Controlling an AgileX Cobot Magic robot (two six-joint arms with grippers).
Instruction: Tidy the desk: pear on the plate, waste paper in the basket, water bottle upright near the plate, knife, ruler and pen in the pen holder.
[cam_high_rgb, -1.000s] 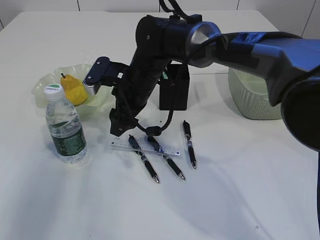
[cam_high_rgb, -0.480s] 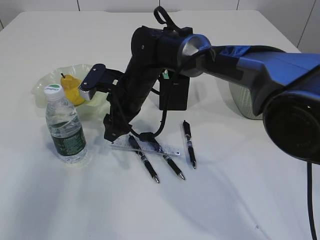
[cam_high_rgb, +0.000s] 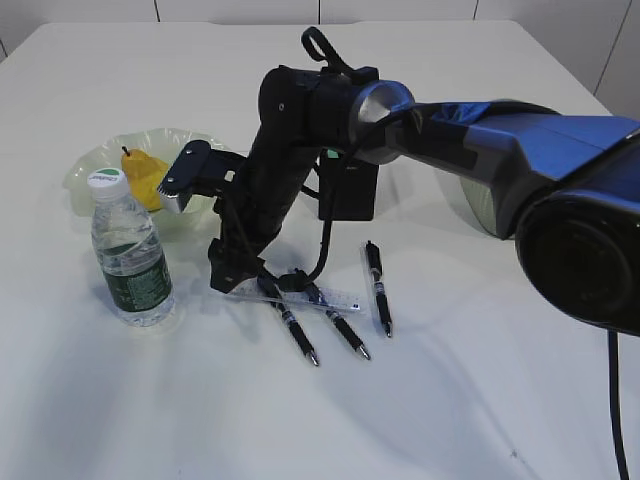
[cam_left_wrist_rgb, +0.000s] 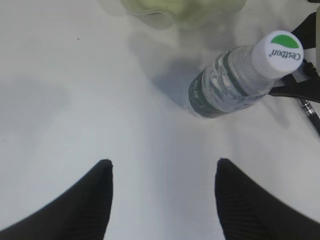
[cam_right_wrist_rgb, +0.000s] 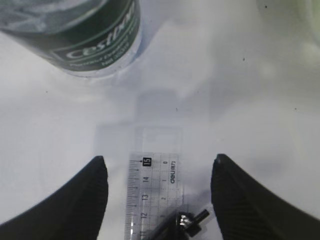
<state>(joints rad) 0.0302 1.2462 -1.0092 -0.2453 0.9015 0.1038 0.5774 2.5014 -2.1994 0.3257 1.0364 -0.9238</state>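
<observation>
Right gripper (cam_right_wrist_rgb: 157, 192) sits low over the desk (cam_high_rgb: 450, 400) with its jaws spread apart and nothing between them; I see the end of the ruler (cam_right_wrist_rgb: 154, 185) lying flat on the white surface directly beneath the gap, touched by neither finger. A pen (cam_right_wrist_rgb: 182, 222) crosses the ruler at the near edge of my wrist picture. Ahead of the jaws and a little to the left stands the water bottle (cam_right_wrist_rgb: 80, 35), upright, dark green label facing me.

From the exterior camera I see two more pens (cam_high_rgb: 378, 288) lying on the desk to the gripper's right, the black pen holder (cam_high_rgb: 350, 190) partly hidden behind the arm, and the basket (cam_high_rgb: 480, 205) beyond it. The pear (cam_high_rgb: 142, 180) rests in the plate (cam_high_rgb: 90, 165), just behind the bottle.

My left gripper (cam_left_wrist_rgb: 162, 197) is also released, jaws wide and empty above bare desk, with the bottle ahead to its right.
</observation>
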